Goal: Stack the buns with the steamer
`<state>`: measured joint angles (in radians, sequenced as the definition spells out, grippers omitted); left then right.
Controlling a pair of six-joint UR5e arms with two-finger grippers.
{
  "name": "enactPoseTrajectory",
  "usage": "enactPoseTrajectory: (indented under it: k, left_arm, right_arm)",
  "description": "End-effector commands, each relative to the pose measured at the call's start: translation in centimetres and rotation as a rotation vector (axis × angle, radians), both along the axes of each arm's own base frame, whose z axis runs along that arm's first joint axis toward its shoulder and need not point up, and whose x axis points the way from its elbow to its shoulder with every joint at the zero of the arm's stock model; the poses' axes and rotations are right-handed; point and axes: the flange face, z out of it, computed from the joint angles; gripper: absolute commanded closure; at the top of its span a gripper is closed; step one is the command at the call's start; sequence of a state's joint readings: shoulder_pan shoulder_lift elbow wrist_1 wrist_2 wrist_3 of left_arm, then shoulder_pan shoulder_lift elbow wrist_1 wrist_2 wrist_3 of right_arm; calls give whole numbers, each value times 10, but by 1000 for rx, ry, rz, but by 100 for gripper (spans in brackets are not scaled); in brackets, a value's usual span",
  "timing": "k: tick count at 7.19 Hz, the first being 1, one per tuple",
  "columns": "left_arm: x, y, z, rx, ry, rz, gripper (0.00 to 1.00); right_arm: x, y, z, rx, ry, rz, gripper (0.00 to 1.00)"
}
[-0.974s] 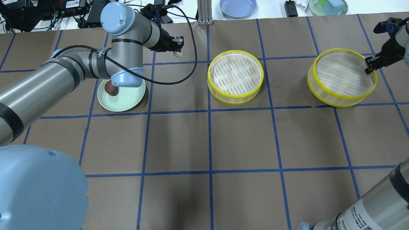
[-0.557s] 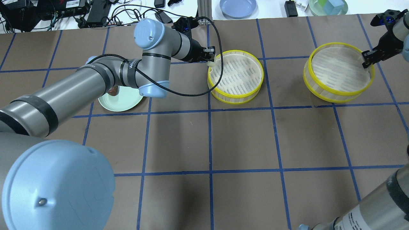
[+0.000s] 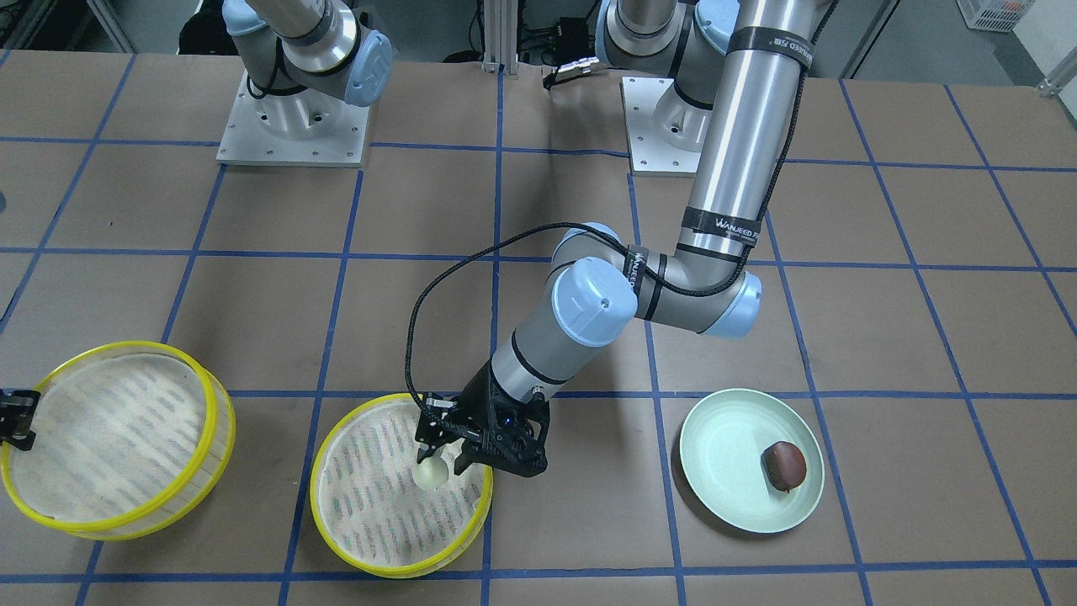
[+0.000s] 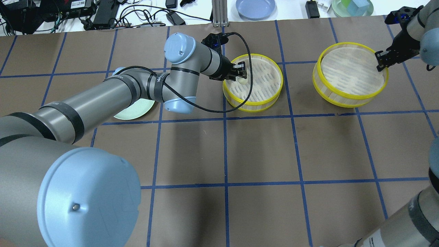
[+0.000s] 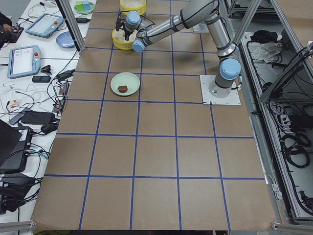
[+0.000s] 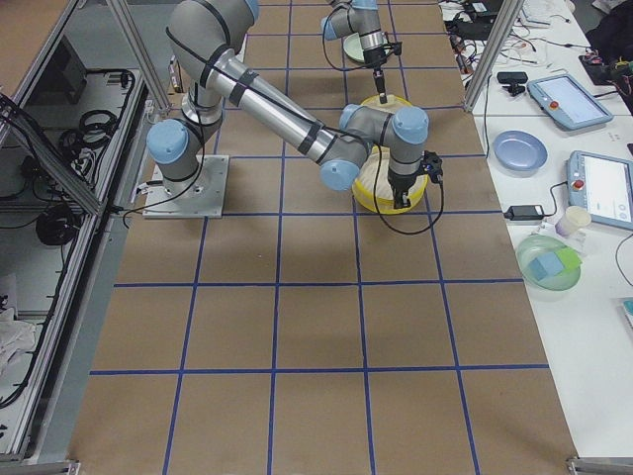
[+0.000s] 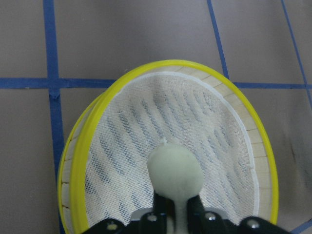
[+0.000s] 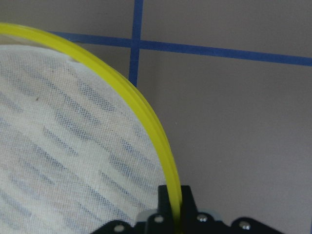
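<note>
My left gripper is opening to release the cream-white bun over the left part of the middle steamer tray. The left wrist view shows the bun between the fingers, just above the liner. My right gripper is shut on the yellow rim of the right steamer tray. The right wrist view shows that rim between the fingers. The dark reddish-brown bun lies on the pale green plate. In the overhead view my left arm hides this bun.
The pale green plate peeks out from under my left arm. A blue plate and a green dish with blocks sit beyond the far table edge, with cables and devices at the far left.
My left gripper has carried the cream-white bun rightward from near the green plate to over the middle tray. My right gripper has moved the right tray leftward and farther from me.
</note>
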<state>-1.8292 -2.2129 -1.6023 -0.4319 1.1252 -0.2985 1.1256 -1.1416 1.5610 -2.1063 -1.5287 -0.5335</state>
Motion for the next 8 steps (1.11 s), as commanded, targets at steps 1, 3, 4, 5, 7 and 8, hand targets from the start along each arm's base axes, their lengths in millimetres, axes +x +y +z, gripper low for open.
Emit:
enactPoseTrajectory:
  k: [1, 3, 4, 5, 7, 8]
  left_arm:
    - [0, 1, 20, -32, 2, -9, 0]
    - [-1, -4, 30, -62, 2, -15, 0]
    - [-3, -11, 42, -88, 8, -16, 0]
    - [-3, -13, 47, -101, 5, -22, 0]
    - [38, -24, 44, -125, -329, -1, 0]
    - [97, -41, 58, -70, -356, 54, 0]
  right_arm:
    - [31, -1, 18, -16, 6, -52, 96]
    - [47, -3, 21, -12, 28, -46, 96]
    - [53, -2, 26, -20, 23, -77, 96]
    - [77, -4, 30, -23, 20, -85, 96]
    - [140, -5, 37, -35, 26, -130, 96]
    - [176, -5, 37, -38, 7, -190, 96]
